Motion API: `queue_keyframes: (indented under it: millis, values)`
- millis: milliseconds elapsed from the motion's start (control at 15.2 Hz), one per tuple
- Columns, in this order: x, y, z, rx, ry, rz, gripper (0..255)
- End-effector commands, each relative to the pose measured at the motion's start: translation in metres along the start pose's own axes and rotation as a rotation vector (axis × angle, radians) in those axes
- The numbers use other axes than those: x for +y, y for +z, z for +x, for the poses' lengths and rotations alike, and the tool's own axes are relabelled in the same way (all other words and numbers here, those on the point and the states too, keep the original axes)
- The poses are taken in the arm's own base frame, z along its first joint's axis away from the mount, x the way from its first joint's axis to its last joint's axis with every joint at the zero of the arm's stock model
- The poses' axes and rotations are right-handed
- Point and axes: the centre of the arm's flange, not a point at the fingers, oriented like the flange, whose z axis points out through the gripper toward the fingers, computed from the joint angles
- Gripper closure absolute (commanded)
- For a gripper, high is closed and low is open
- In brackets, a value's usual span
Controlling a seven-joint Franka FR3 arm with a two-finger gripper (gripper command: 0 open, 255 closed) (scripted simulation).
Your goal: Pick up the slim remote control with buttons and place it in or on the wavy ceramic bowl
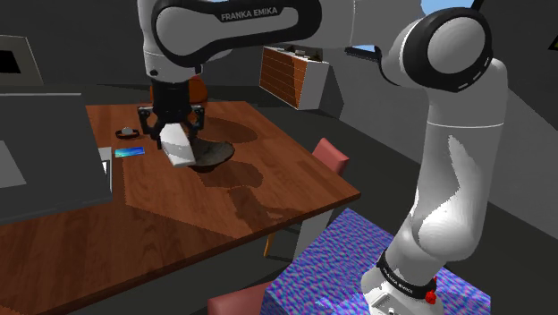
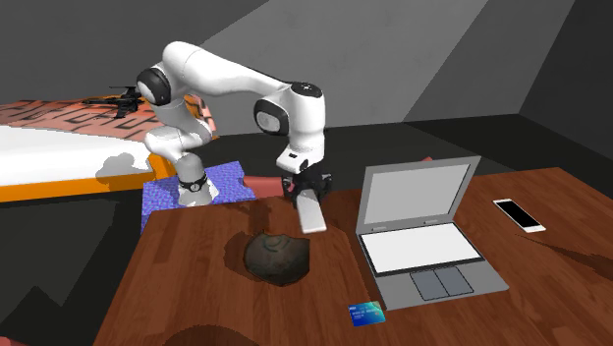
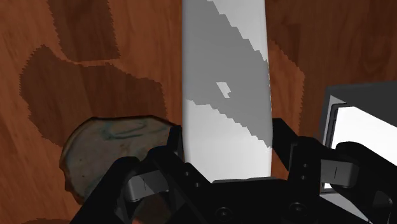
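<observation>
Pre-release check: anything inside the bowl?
Wrist view: the bowl shows a mottled inner surface with greenish streaks and no object on it. The part nearest the end effector, which is shut on the remote, is covered by a finger, so that patch is unverified.

Wooden table point(image 2: 196, 280) bears a dark bowl point(image 2: 275, 258) near the gripper point(image 2: 306, 196), an open laptop point(image 2: 424, 248) beside it, and a blue card point(image 2: 368, 314) and a phone point(image 2: 519, 214) farther off.
</observation>
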Motion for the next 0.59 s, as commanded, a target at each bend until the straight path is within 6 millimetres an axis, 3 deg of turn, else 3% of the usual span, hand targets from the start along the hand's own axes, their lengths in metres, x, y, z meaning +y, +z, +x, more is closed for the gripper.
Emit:
queue_keyframes:
  millis: [0,528]
  values:
    - [0.022,-0.003,0.019,0.0,-0.001,0.0,255]
    - [0.097,-0.004,0.093,0.0,-0.001,0.0,255]
